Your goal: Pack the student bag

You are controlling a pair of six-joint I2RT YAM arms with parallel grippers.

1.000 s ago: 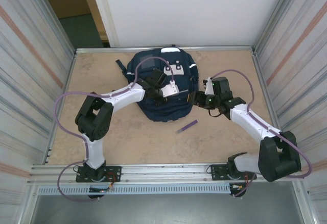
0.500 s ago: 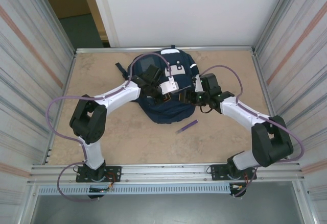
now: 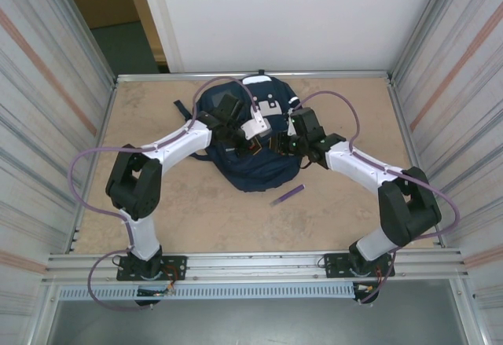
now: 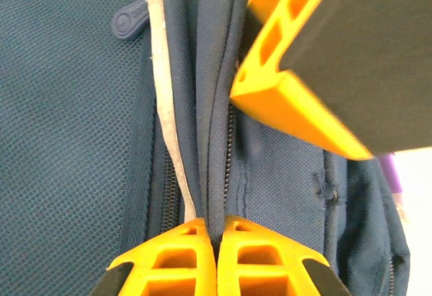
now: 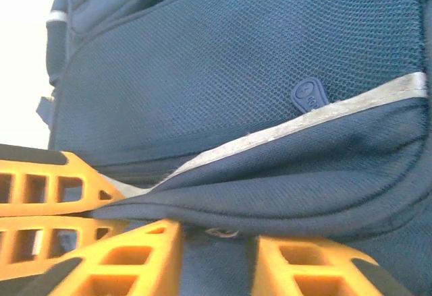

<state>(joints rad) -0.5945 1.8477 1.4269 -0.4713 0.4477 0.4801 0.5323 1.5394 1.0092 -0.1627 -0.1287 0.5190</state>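
The student bag [image 3: 250,166], navy with thin white stripes, lies at the far middle of the table. My left gripper [image 3: 253,145] is over its top, and in the left wrist view it [image 4: 217,227] is shut on a raised fold of navy fabric beside the zip [image 4: 229,141]. My right gripper [image 3: 281,145] comes in from the right, close to the left one. Its fingers [image 5: 216,234] stand apart at the lower edge of the same fold, with a small metal zip part [image 5: 220,232] just beyond the gap. A round zip tab [image 5: 309,96] lies on the mesh panel.
A purple pen [image 3: 288,195] lies on the table just in front of the bag. Ribbed metal walls close in the left and right sides, and a white panel stands at the back. Bare tabletop [image 3: 149,117] stretches to the left of the bag.
My right gripper has moved left onto the bag and its jaws have narrowed. My left gripper has drawn the pinched fabric a little higher.
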